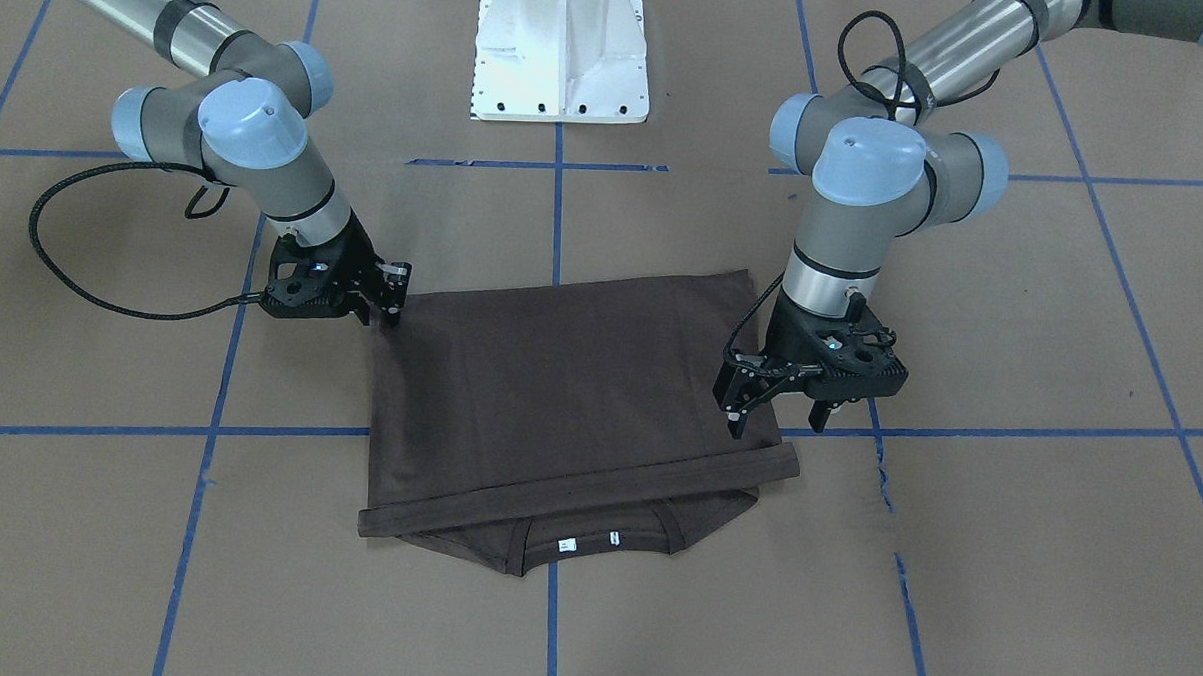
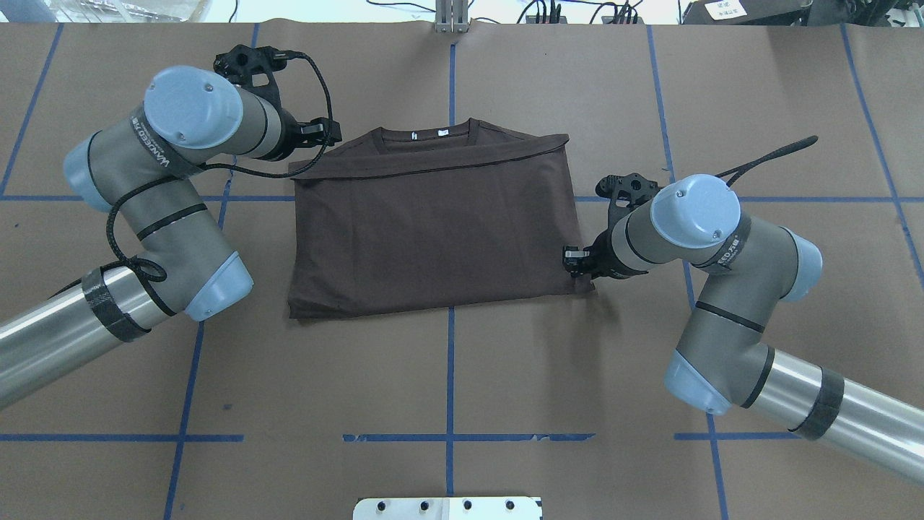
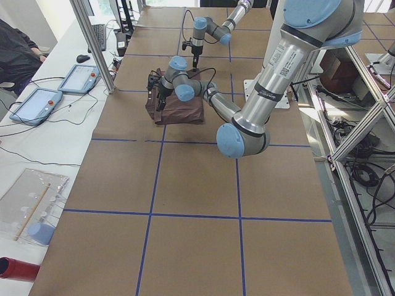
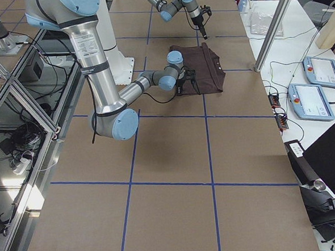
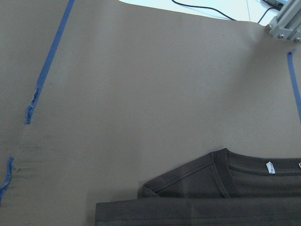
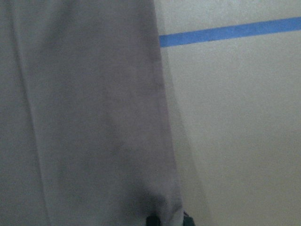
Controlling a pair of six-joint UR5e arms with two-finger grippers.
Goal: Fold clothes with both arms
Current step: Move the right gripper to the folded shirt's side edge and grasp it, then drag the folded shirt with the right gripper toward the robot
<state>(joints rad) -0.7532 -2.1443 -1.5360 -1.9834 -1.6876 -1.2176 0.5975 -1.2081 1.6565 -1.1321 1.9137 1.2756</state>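
- On the brown paper-covered tabletop, seen from the front-facing camera, you have the dark brown short-sleeved T-shirt lying flat as a rectangle. Its lower half is laid over the chest, so only the ribbed collar and the white neck labels peek out past the fold.
  - The left gripper hangs over the shirt's side near the collar end, jaws wide apart and empty. One finger is above cloth and one above paper, so I judge it is placed to straddle that edge for a pinch.
  - The right gripper sits at the corner nearest the robot's base, jaws about half open, still closing on that corner.
- From overhead, the left gripper and right gripper stand at diagonally opposite ends of the T-shirt. That spread suggests you are setting up another fold, with one corner about to be taken and the other not yet.
- In the exterior left view, the shirt lies mid-table between the near and far arms. The jaws are too small to read here.
- In the exterior right view, the same bundle sits just beyond the near arm's wrist. Again you cannot judge the jaws.
- The left wrist camera looks down on the collar from well above, with no fingers in frame. That fits an open gripper clear of the cloth.
- In the right wrist camera, cloth fills the left side beside blue tape. Its edge runs down to a dark fingertip at the bottom, so the gripper is down at fabric level.
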